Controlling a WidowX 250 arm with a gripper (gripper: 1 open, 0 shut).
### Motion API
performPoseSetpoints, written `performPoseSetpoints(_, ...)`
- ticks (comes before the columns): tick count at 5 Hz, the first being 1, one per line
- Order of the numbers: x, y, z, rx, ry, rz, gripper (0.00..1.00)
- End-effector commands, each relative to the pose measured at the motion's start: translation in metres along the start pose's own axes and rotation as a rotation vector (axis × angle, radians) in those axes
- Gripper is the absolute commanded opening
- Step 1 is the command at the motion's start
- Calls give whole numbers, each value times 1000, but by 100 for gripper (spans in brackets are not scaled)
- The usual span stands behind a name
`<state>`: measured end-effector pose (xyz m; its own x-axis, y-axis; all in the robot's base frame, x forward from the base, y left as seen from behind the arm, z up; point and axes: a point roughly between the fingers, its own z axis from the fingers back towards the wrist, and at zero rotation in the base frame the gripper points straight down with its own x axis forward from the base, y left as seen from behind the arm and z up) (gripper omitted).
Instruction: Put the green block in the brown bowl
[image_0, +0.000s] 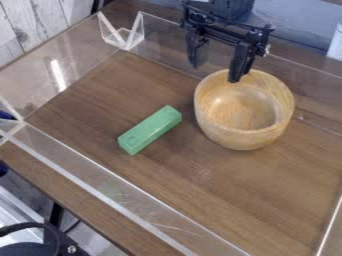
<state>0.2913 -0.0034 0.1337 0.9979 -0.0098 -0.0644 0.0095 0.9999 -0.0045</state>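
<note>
The wooden desk (214, 190) is filling most of the view, and a clear strip (100, 180) is running slantwise along its near left edge. The black pincer (217, 68) is reaching in from the far edge; its two fingers are standing wide apart, so it is open, and nothing is showing between them. The fingers are hanging by the far rim of the bowl, one of them overlapping that rim in the view; whether they are touching it, I cannot tell. The brown bowl (245, 112) is sitting upright toward the far edge, right of the desk's middle, with its round opening facing up and its pale inside showing no contents. A black, curved object (34, 240) is showing only partly, beyond the near left edge. The green block (150, 130) is lying flat on the desk, outside the bowl, to its left and a little nearer the near edge. It is lying slantwise, one end pointing toward the bowl, with bare wood showing between them. A small, clear, white-edged piece (122, 32) is standing near the far left corner.
</note>
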Motion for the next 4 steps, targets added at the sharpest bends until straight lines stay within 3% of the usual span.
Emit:
performPoseSetpoints(1,-10,5,-4,1,11,0,100)
performPoseSetpoints(2,-31,15,-10,1,15,0,100)
performPoseSetpoints(3,-49,42,-20,-15,-15,40,100)
performPoseSetpoints(4,-57,71,-27,-19,-31,58,100)
